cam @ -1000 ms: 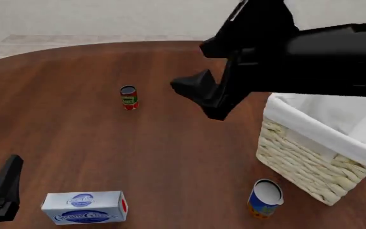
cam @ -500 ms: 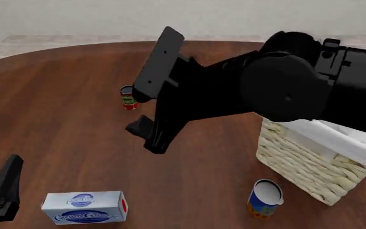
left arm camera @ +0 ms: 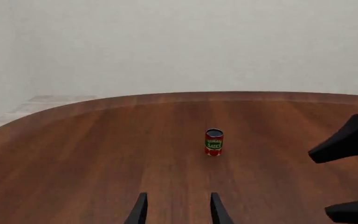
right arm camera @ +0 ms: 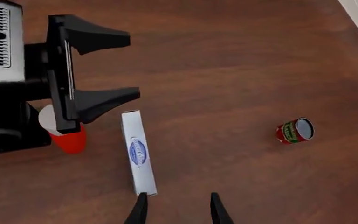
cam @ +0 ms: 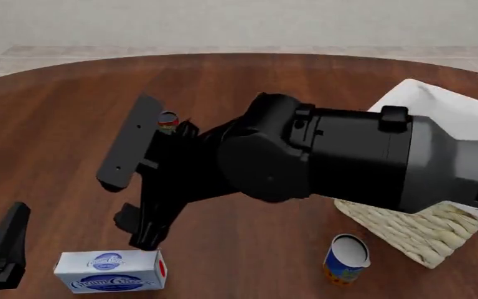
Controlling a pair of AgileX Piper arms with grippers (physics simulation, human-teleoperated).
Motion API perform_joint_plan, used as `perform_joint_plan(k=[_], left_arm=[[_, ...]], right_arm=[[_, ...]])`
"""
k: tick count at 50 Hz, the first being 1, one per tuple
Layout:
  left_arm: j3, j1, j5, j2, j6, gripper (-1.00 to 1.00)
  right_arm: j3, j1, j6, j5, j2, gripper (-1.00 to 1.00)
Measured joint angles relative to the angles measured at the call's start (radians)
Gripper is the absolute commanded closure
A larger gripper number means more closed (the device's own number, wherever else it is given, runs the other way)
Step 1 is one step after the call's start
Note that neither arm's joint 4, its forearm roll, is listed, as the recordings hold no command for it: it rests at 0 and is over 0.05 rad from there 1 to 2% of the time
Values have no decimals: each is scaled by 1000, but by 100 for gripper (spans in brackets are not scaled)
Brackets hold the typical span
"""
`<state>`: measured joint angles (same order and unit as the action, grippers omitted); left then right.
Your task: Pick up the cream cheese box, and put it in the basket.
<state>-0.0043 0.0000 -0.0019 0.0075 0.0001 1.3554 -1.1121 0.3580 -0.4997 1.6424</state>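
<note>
Overhead, right gripper (right arm camera: 175,207) open, empty, above cream cheese box (cam: 110,271) near table (cam: 48,124) edge; left gripper (left arm camera: 175,210) open, empty

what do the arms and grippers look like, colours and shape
Both arms are matte black. The right arm is thick and rounded, ending in a flat plate. The left gripper has two tapered black fingers on a bar, beside a silver vented panel. No cables or markings show.
</note>
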Motion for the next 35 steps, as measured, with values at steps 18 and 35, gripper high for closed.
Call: perform_joint_plan(k=[18, 35], left_arm=[[0, 0, 0, 0, 0, -100], [0, 0, 0, 0, 0, -100]], right_arm=[[35, -37, -9, 55, 130, -100], [91, -49, -20, 79, 252, -100]])
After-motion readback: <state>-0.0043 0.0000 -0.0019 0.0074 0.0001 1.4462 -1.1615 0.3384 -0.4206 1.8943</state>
